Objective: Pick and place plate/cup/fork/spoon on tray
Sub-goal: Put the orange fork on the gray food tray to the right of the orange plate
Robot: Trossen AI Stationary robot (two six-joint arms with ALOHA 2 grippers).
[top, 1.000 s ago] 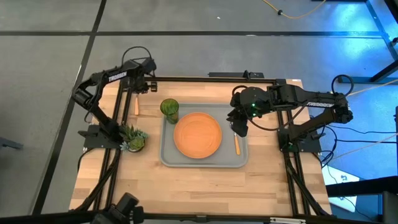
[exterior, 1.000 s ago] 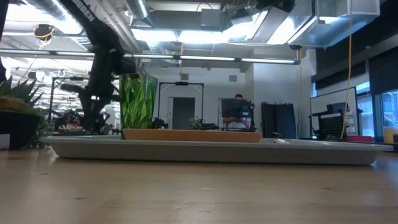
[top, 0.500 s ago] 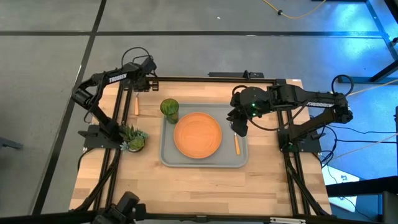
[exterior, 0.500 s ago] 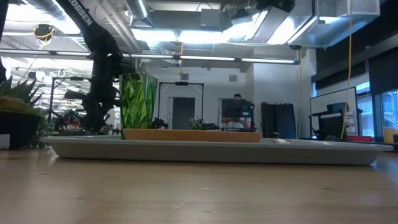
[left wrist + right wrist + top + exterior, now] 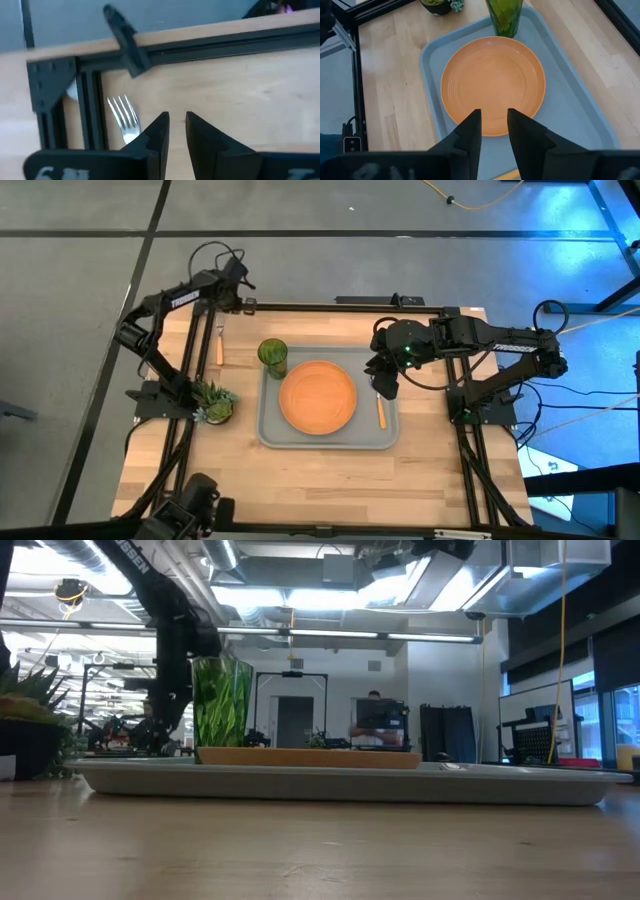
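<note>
The grey tray (image 5: 390, 435) holds the orange plate (image 5: 317, 397) in its middle and the green cup (image 5: 272, 355) in its far left corner. An orange-handled utensil, the spoon by its place (image 5: 380, 413), lies along the tray's right side, its head hidden under my right gripper (image 5: 385, 385). That gripper hovers there narrowly open and empty, and its wrist view looks down on the plate (image 5: 492, 85). The fork (image 5: 219, 345) lies on the table left of the tray, its tines (image 5: 122, 116) toward the far edge. My left gripper (image 5: 177, 117) hovers near the far left corner (image 5: 237, 302), narrowly open, just right of the tines.
A spiky potted plant (image 5: 213, 402) stands on the table left of the tray. The black frame rails (image 5: 90, 115) run along the far and left edges right beside the fork. Bare wood lies near the table's near edge (image 5: 320, 480).
My left gripper has moved toward the table's far edge, from beside the fork's tined end to nearer the far rail. The fork, tray, plate and cup lie as before.
</note>
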